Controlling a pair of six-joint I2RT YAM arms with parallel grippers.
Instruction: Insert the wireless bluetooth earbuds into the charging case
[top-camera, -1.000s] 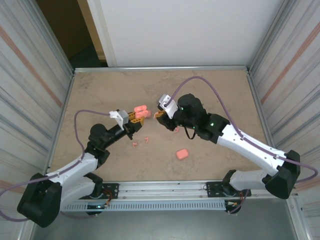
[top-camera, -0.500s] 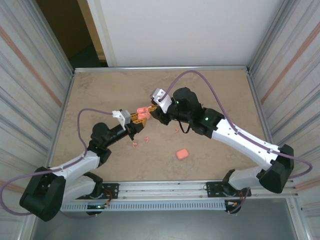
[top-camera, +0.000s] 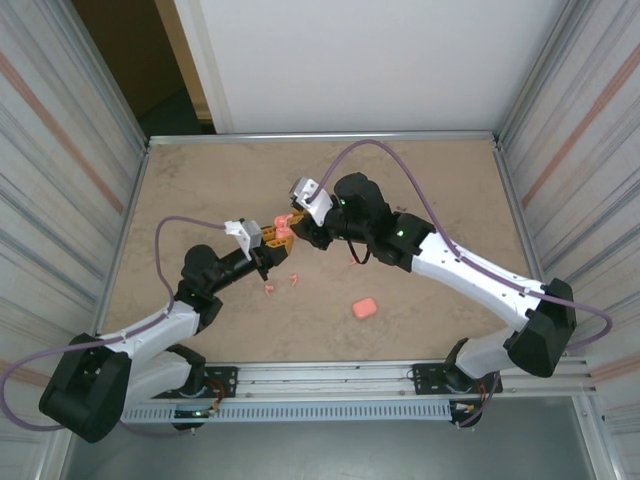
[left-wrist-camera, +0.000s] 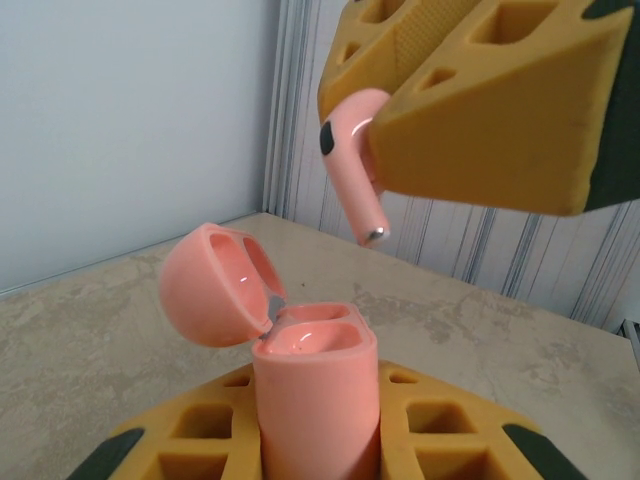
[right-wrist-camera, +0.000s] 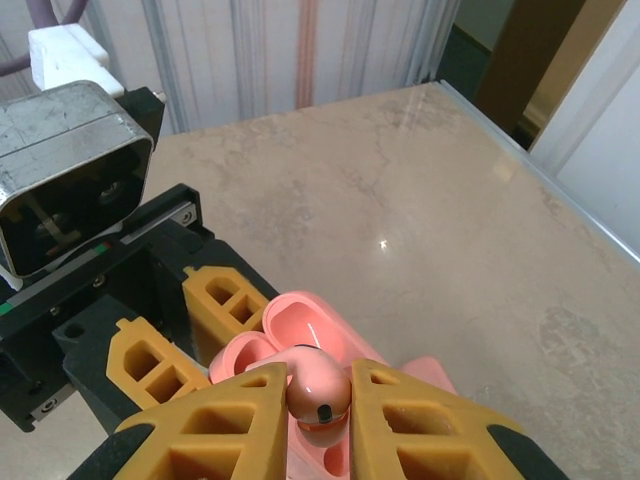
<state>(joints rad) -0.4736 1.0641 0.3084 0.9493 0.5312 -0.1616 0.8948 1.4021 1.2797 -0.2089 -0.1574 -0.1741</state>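
Observation:
My left gripper (top-camera: 271, 239) is shut on an open pink charging case (left-wrist-camera: 315, 400), held upright between its yellow fingers (left-wrist-camera: 440, 440). The case's lid (left-wrist-camera: 210, 285) is flipped back and two wells show in its top. My right gripper (right-wrist-camera: 318, 400) is shut on one salmon-pink earbud (right-wrist-camera: 318, 385). That earbud (left-wrist-camera: 352, 160) hangs stem-down just above and slightly to the right of the case, apart from it. In the top view the two grippers meet at the case (top-camera: 283, 221). Loose earbuds (top-camera: 268, 288) (top-camera: 294, 279) (top-camera: 352, 260) lie on the table.
A closed pink case (top-camera: 364, 308) lies on the beige table (top-camera: 430, 190) to the near right of the grippers. Corrugated walls (top-camera: 60, 160) flank both sides. The left wrist camera housing (right-wrist-camera: 70, 170) sits close to my right gripper's fingers.
My right gripper has carried the earbud leftward to a spot over the case. The left gripper has shifted slightly right with the case and now holds steady.

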